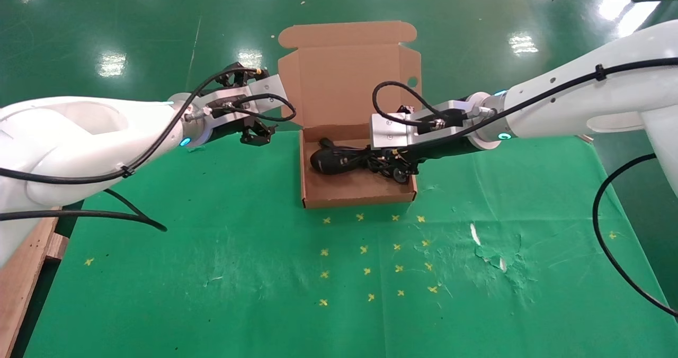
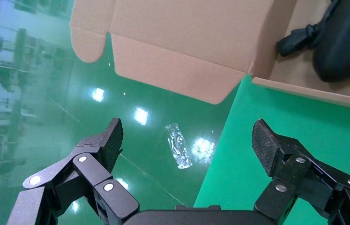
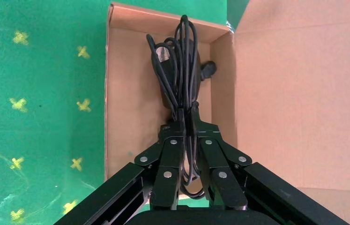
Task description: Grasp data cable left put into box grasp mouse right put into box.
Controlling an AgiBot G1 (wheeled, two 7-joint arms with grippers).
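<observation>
The brown cardboard box (image 1: 355,199) lies open at the middle of the table's back edge with its lid up. The black mouse (image 1: 331,162) lies low in the box's left part; it also shows in the left wrist view (image 2: 346,42). The data cable's thick plug end (image 1: 324,143) pokes out beside it (image 2: 294,40). My right gripper (image 1: 394,164) is over the box's right part, shut on the looped thin mouse cord (image 3: 182,61). In the right wrist view (image 3: 184,126) the cord hides most of the mouse. My left gripper (image 1: 259,106) is open and empty beside the box's left flap (image 2: 187,136).
The green cloth carries yellow crosses (image 1: 365,249) in front of the box and a torn patch (image 1: 498,257) at the right. A wooden pallet (image 1: 26,273) stands at the left. A clear wrapper (image 2: 178,145) lies on the floor past the table's back edge.
</observation>
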